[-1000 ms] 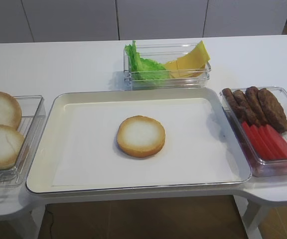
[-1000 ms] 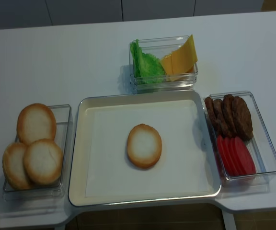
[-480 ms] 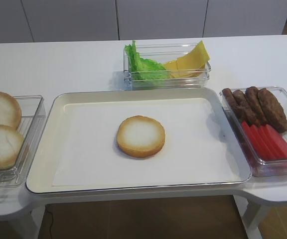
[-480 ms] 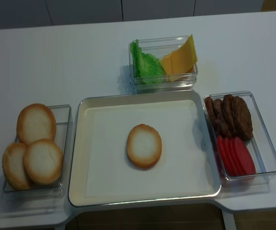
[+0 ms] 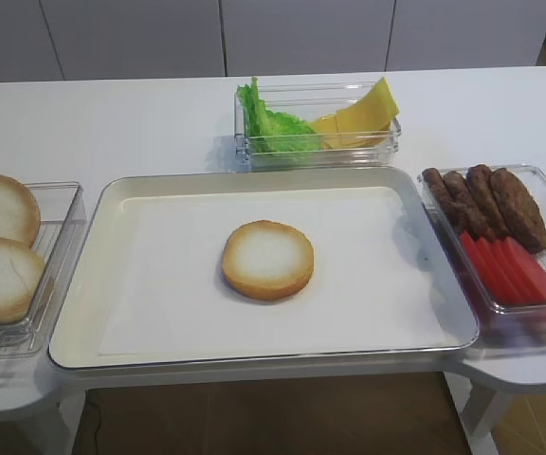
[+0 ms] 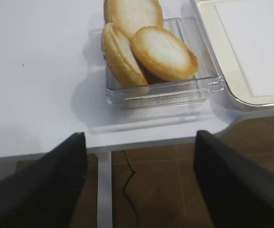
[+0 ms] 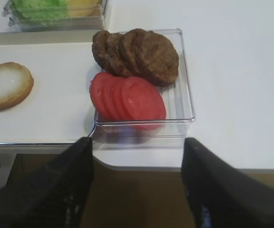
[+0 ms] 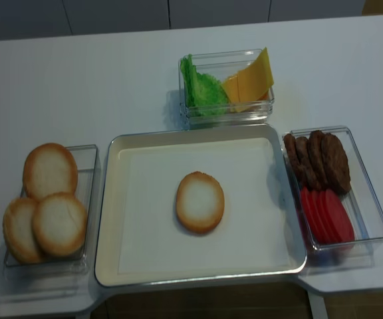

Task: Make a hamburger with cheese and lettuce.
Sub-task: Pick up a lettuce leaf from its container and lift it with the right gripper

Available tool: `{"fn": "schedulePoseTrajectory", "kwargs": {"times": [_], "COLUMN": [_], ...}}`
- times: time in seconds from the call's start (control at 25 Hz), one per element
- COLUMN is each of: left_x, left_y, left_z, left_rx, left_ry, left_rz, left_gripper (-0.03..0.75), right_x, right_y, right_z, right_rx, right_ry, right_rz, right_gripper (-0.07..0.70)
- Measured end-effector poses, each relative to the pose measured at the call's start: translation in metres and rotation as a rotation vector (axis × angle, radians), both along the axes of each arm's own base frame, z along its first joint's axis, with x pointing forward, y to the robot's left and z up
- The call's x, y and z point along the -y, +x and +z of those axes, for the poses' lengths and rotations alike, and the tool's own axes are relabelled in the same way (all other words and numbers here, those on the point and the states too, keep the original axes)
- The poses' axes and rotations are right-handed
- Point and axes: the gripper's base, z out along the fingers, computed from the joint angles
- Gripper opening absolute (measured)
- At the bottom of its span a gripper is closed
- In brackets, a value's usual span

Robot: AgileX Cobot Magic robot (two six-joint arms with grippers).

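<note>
1. The right gripper (image 7: 137, 185) shows only in its wrist view, its two dark jaws spread wide apart, nothing between them.
2. The left gripper (image 6: 139, 183) likewise: jaws wide apart, empty.

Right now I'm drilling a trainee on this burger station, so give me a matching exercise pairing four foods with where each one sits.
Things:
1. round golden-rimmed bun half
2. ruffled green lettuce leaf
3. red tomato slices
4. dark brown meat patties

Places:
A. far end of the right container
B. alone on the white tray
C. near end of the right container
D. far container, beside the yellow cheese slices

Pairs: 1-B, 2-D, 3-C, 4-A
</note>
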Motion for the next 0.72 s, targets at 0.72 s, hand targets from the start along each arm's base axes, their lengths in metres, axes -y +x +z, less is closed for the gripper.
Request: {"fn": "schedulePoseTrajectory", "kwargs": {"times": [0.72], "left_x": [0.000], "left_y": [0.000], "left_z": [0.000], "left_rx": [0.000], "left_ry": [0.000], "left_rz": [0.000], "left_gripper": [0.511], "right_x": [-0.029], "right_y": [0.210], "right_z": [0.060], "right_rx": [-0.160], "right_ry": [0.084], "right_rz": [0.094], "right_gripper": [0.440]}}
